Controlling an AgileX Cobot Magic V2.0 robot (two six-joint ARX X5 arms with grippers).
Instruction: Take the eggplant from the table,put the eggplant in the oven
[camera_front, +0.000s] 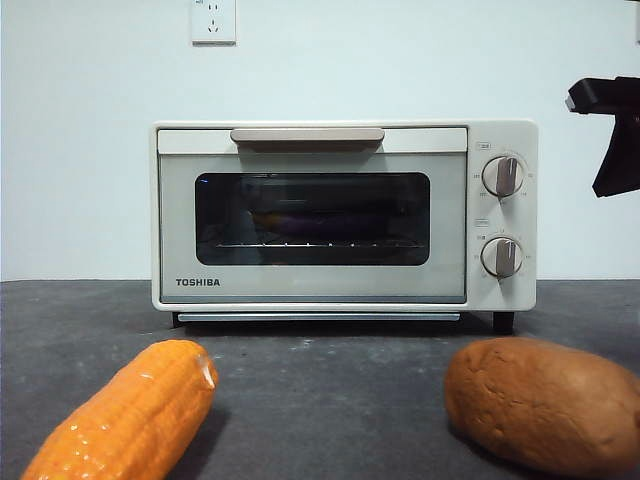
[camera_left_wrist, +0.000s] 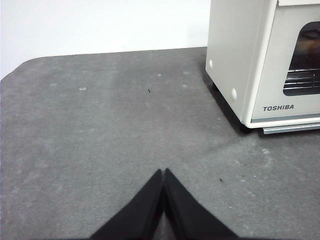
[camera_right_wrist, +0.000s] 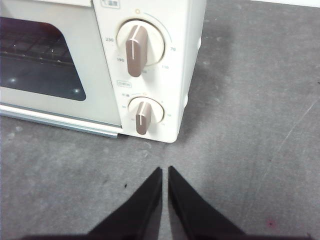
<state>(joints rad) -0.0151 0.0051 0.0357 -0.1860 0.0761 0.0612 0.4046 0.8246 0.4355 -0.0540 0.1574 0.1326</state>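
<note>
The cream-white Toshiba oven (camera_front: 345, 215) stands on the dark grey table (camera_front: 320, 380) with its glass door closed. Behind the glass, a dim, long dark purple shape, which looks like the eggplant (camera_front: 300, 222), lies on the wire rack. My left gripper (camera_left_wrist: 164, 173) is shut and holds nothing. It hovers over bare table beside the oven's (camera_left_wrist: 260, 60) left side. Also shut and holding nothing, my right gripper (camera_right_wrist: 165, 170) hangs to the right of the oven's (camera_right_wrist: 100, 60) two knobs. In the front view, a black part of the right arm (camera_front: 612, 130) shows at the upper right.
An orange corn cob (camera_front: 130, 415) lies at the near left and a brown potato-like lump (camera_front: 545, 400) at the near right, both in front of the oven. A white wall with a socket (camera_front: 213, 20) stands behind.
</note>
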